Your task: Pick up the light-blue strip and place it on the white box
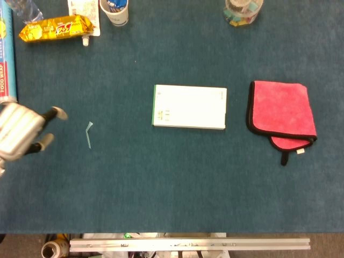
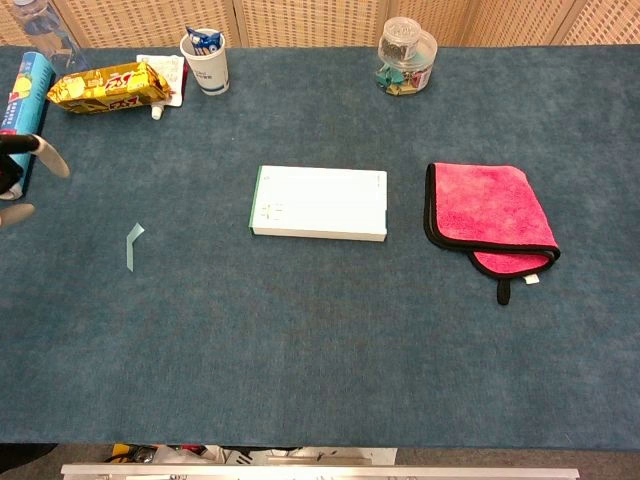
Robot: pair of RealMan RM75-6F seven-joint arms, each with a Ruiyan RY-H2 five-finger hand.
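We see the left hand point(image 1: 21, 133) at the table's left edge, empty with its fingers point(image 1: 55, 113) spread apart toward the light-blue strip point(image 1: 88, 134), near it but not touching (the right hand shows in neither view). The strip lies flat on the blue cloth, well left of the white box point(image 1: 190, 107), beside which sits a pink towel point(image 1: 281, 110)

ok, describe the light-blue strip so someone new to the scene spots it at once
Start at the white box mid-table and look to its left across bare blue cloth. The light-blue strip lies flat there, alone, just right of the left hand. It is a thin, pale sliver with a bent top end, far smaller than anything else.
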